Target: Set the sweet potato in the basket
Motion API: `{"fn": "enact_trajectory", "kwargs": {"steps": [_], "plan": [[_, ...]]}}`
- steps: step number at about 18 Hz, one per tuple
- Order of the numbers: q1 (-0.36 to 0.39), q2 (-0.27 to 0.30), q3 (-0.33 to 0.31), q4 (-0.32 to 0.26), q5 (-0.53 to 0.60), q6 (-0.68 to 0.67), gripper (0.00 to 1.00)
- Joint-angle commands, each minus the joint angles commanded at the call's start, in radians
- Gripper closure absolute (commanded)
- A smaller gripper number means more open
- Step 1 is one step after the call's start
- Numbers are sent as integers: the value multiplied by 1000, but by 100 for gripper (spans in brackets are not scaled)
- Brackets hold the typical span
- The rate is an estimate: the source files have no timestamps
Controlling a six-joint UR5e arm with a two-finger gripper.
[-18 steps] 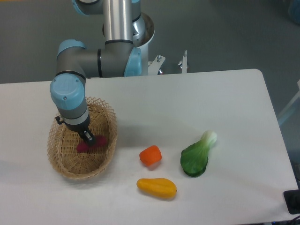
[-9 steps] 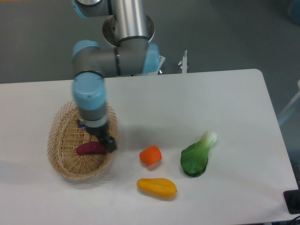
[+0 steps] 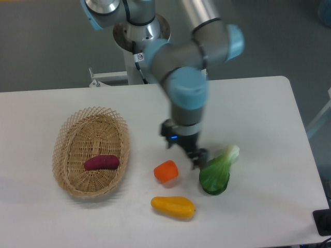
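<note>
Lying inside the basket (image 3: 68, 182), the potato (image 3: 102, 163) rests on the weave toward its 6 o'clock end, so placement looks done. Only retreat remains. The gripper (image 3: 198, 157) hangs at the basket's 3 o'clock, beside the greens (image 3: 215, 174); its jaws are open. Tabletop (image 3: 258, 113) toward 12 o'clock offers room.

Setting: robotics lab. White bench (image 3: 258, 103), grey floor (image 3: 46, 46), pedestal-mounted arm (image 3: 181, 57) (toy vegetables laid out).
</note>
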Motion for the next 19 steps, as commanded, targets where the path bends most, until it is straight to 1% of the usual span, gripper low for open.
{"fn": "enact_trajectory", "kwargs": {"steps": [4,7,9,10,12,15,19], "plan": [[81,-29,38,-3,2,106,0],[129,-55,67,-3,2,169,0],[155,-77,92,-14,15,200,0],[163,-87,103,-26,40,215,0],[167,-107,120,-31,72,241,0],[193,-126,141,-31,72,252,0],[194,-135,143,-25,72,252,0]]}}
